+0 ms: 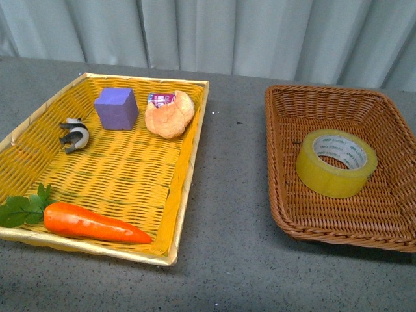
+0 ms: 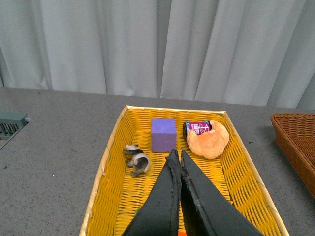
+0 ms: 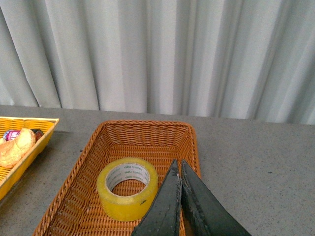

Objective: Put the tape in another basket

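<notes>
Tape point(image 1: 336, 162): wide roll, translucent yellowish film, pale cardboard core with small grey print inside the ring. It lies flat, hole up, on the floor of the brown basket point(image 1: 286, 123), roughly mid-floor, not touching any wall that shows. Same roll in right wrist view point(image 3: 127, 188), glossy sides, slightly uneven top rim.

Right end effector point(image 3: 179, 169): two dark tapered fingers pressed together, tips meeting, nothing between them. It hangs short of the brown basket, not touching the roll.

Left end effector point(image 2: 176, 156): jaws also closed tip to tip, empty, short of the yellow tray point(image 2: 110, 162). Finger pads look matte black, rough at the edges.

Brown basket: deep, rectangular, rounded corners, tight orange-brown wicker weave, braided rim. It sits near the tabletop's right edge. Yellow tray point(image 1: 188, 162): shallow, bright yellow weave, pale flat rim, set toward the tabletop's left edge, apart from the brown basket.

In the tray: purple cube point(image 1: 116, 108), matte, foam-like, near the far wall; bread roll point(image 1: 170, 116), tan and crinkled, just beside the cube, with a small printed can point(image 1: 160, 99) tucked behind it; small black-and-white clip-like object point(image 1: 75, 134) near the left wall; orange carrot point(image 1: 94, 223) with green leaves point(image 1: 25, 207), smooth plastic look, along the near wall.

Tabletop point(image 1: 227, 260): grey, speckled, felt-like. Pale pleated curtain point(image 1: 260, 32) behind.
</notes>
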`<action>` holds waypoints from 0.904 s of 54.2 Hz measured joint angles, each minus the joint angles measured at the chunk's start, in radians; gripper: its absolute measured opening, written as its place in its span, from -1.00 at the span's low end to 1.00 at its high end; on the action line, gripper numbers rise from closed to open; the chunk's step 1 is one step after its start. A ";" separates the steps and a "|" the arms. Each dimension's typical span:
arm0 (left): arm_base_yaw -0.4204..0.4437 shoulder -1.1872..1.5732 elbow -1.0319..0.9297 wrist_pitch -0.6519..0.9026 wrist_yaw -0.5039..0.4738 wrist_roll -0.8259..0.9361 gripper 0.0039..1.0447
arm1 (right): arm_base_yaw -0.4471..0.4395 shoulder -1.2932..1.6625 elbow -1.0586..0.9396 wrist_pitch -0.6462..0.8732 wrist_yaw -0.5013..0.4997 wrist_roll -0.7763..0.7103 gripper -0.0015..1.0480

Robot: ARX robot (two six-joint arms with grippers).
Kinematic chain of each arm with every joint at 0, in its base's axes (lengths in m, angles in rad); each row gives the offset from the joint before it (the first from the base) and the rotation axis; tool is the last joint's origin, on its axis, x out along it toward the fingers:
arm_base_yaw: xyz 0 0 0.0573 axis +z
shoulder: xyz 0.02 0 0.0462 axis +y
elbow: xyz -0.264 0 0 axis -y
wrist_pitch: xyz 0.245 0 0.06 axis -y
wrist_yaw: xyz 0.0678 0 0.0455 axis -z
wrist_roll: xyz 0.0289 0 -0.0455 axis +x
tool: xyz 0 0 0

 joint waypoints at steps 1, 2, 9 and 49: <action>0.000 -0.014 0.000 -0.013 0.000 0.000 -0.93 | 0.000 -0.014 -0.001 -0.012 0.000 0.000 -0.98; 0.000 -0.027 0.000 -0.025 0.000 0.000 -0.93 | 0.000 -0.028 -0.002 -0.024 0.000 0.000 -0.98; 0.000 -0.114 0.000 -0.107 0.000 0.000 -0.93 | 0.000 -0.119 -0.003 -0.108 0.000 0.000 -0.98; 0.000 -0.413 -0.001 -0.396 0.000 0.000 -0.93 | 0.000 -0.428 -0.004 -0.407 -0.001 0.000 -0.98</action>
